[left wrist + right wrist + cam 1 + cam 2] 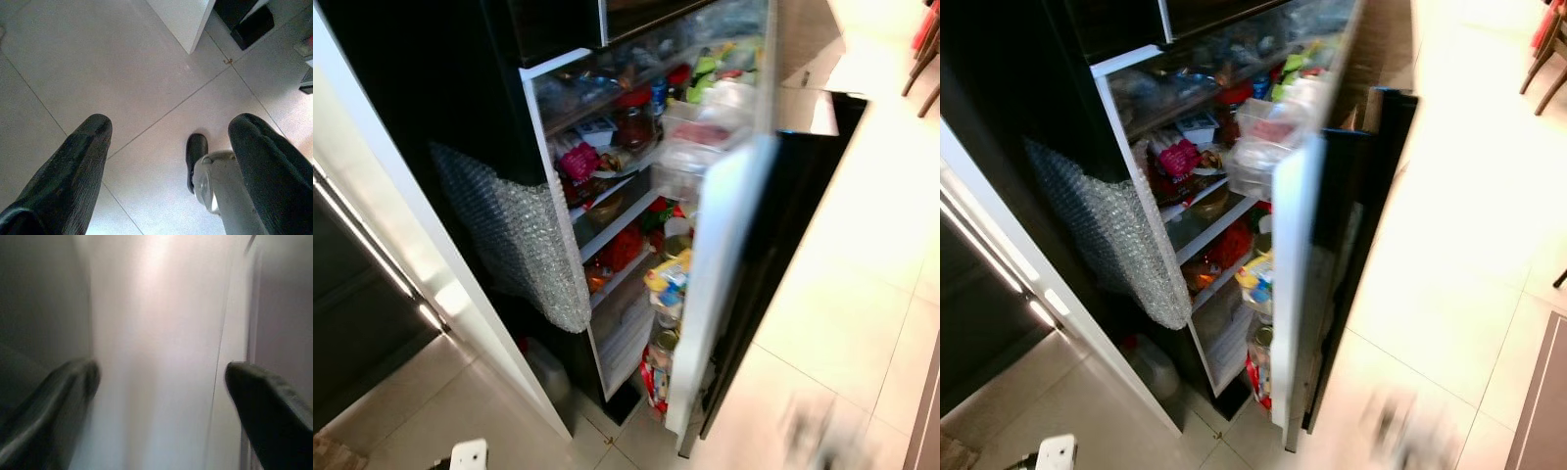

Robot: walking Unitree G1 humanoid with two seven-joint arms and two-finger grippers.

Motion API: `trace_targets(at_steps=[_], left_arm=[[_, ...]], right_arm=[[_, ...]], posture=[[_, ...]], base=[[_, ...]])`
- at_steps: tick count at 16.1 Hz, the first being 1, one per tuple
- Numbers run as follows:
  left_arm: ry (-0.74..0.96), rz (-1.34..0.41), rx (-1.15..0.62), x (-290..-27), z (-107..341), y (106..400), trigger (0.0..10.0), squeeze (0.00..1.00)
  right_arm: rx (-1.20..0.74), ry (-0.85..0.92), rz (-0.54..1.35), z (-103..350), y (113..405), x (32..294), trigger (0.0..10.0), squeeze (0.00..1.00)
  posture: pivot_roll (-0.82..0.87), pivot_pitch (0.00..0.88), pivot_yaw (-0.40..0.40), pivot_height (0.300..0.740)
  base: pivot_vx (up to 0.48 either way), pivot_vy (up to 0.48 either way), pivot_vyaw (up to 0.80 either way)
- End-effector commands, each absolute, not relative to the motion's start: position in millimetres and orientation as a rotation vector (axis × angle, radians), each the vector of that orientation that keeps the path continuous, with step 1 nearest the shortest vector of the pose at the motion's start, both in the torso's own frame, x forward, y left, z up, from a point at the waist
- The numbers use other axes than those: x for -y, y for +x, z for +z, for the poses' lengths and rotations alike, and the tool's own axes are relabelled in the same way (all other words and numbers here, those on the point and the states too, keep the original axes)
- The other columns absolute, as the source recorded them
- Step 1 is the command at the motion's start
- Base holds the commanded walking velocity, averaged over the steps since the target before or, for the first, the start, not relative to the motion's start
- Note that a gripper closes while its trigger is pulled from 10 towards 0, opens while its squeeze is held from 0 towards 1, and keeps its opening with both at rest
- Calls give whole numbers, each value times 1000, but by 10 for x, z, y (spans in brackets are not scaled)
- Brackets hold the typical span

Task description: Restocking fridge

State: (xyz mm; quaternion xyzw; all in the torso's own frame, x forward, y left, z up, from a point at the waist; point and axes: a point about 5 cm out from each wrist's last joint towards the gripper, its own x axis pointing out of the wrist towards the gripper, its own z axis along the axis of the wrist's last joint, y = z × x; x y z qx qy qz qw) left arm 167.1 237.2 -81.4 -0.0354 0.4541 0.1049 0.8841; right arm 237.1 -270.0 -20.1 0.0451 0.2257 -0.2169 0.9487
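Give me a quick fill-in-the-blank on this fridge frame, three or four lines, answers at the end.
1. The fridge door stands ____.
2. A sheet of ____ wrap hangs on the fridge's dark side.
3. The left claw points down at the tiled ____, fingers spread.
4. A jar with a ____ lid sits on an upper shelf.

Missing words: open; bubble; floor; red

Black fridge with dark door, silvery bubble-textured wrap, pale tiled floor.

Pale tiled floor — bright glare; chair legs far right.
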Motion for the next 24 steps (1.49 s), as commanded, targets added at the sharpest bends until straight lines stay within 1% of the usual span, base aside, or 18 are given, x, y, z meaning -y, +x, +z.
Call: trace_targets(at_steps=[1,2,3,4,6,7,8,10,12,13,15,16,18,20,22,23,24], left_arm=[[-51,208,-981,-2392,-843,1600,10000,0],[-52,209,-981,-2392,-842,1602,10000,0],[-52,209,-980,-2392,-841,1603,10000,0],[-54,210,-980,-2390,-841,1605,10000,0],[-53,210,-981,-2390,-840,1608,10000,0],[-52,210,-981,-2390,-840,1608,10000,0],[-51,210,-980,-2390,-839,1609,10000,0],[-48,205,-981,-2389,-839,1611,10000,0],[-48,199,-982,-2385,-839,1613,10000,0],[-45,195,-982,-2384,-839,1615,10000,0],[-45,195,-981,-2379,-838,1619,10000,0],[-46,197,-979,-2377,-837,1622,10000,0],[-47,199,-979,-2372,-838,1623,10000,0],[-47,200,-981,-2372,-838,1625,10000,0],[-45,201,-981,-2372,-836,1631,10000,0],[-46,202,-979,-2373,-835,1634,10000,0],[-47,205,-976,-2375,-832,1639,10000,0]], right_arm=[[-404,102,-401,-122,2470,2649,10000,0],[-365,27,-335,6,2612,2643,10000,0],[-334,20,-315,70,2675,2634,10000,0],[-249,10,-261,264,2856,2603,10000,0],[-162,11,-188,475,3030,2557,10000,0],[-149,8,-173,511,3057,2547,10000,0],[-71,-10,-60,716,3197,2430,10000,0],[-46,-34,-32,788,3242,2378,10000,0],[2,8,53,907,3330,2191,10000,0],[-15,11,86,906,3352,2118,10000,0],[-46,2,203,911,3387,1885,10000,0],[-25,13,283,969,3408,1706,10000,0],[-14,12,335,1018,3434,1551,10000,0],[-14,33,397,1077,3481,1321,10000,0],[-38,46,458,1087,3510,1037,10000,0],[-46,46,470,1091,3517,969,10000,0],[-37,55,526,1144,3533,776,10000,0]], posture=[[-52,1,48,740],[-50,2,47,740],[-50,3,47,740],[-49,3,47,740],[-47,4,46,740],[-48,4,46,740],[-47,4,46,740],[-47,4,46,740],[-52,5,48,740],[-54,3,46,740],[-46,0,43,740],[-45,0,41,740],[-43,0,37,740],[-46,0,42,740],[-38,0,41,740],[-36,0,41,740],[-31,0,43,740]], base=[[0,0,0],[0,0,0],[0,0,0],[0,0,0],[0,0,0],[0,0,0],[0,0,0],[0,0,0],[0,0,0],[0,0,0],[0,0,0],[0,0,0],[0,0,0],[0,0,0],[0,0,0],[0,0,0],[0,0,0]])
